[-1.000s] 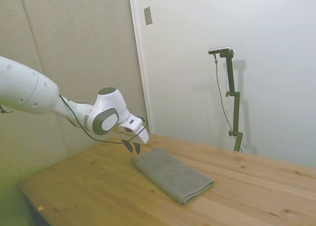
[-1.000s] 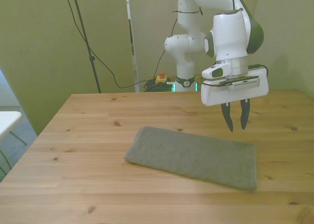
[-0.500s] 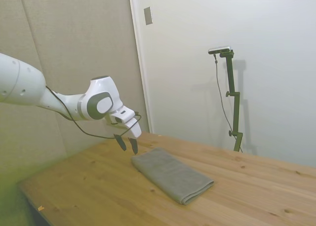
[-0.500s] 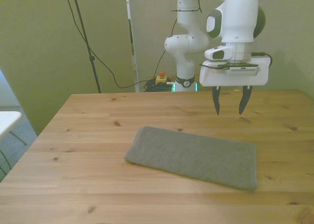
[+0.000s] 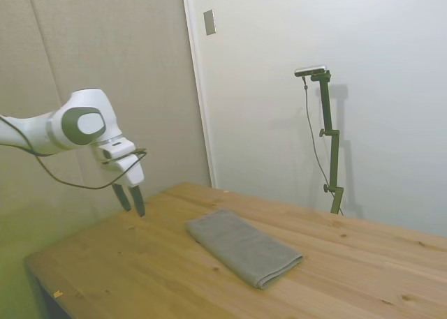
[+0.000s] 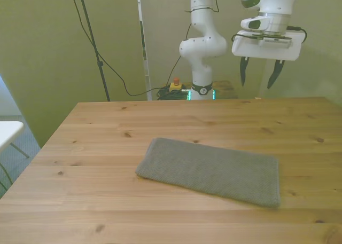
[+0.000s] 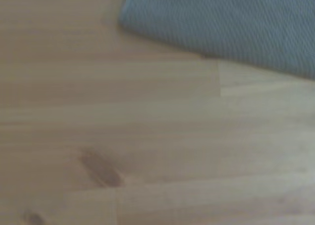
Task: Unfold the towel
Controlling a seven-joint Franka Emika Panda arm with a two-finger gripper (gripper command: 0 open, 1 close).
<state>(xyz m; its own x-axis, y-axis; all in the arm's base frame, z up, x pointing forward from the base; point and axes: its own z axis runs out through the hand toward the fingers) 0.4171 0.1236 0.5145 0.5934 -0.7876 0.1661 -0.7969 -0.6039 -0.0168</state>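
Note:
The towel [image 6: 211, 170] is a grey-olive cloth lying folded as a long flat rectangle on the wooden table [image 6: 96, 148]. In the side view the towel [image 5: 242, 246] sits mid-table. My gripper [image 6: 259, 73] hangs open and empty above the table's far edge, well apart from the towel, toward the front view's right. The side view puts the gripper [image 5: 131, 199] near the table's left end, its two dark fingers spread and pointing down. One edge of the towel [image 7: 231, 23] shows blurred in the wrist view over bare wood.
A small orange fleck [image 5: 58, 293] lies near the table's front-left corner in the side view. Cables and a red button [image 6: 175, 83] sit by the robot's base behind the table. A white surface [image 6: 8, 131] shows at the front view's left.
The gripper has drawn back from beside the towel toward the table's far edge and risen, its fingers spreading wider. The towel has not moved.

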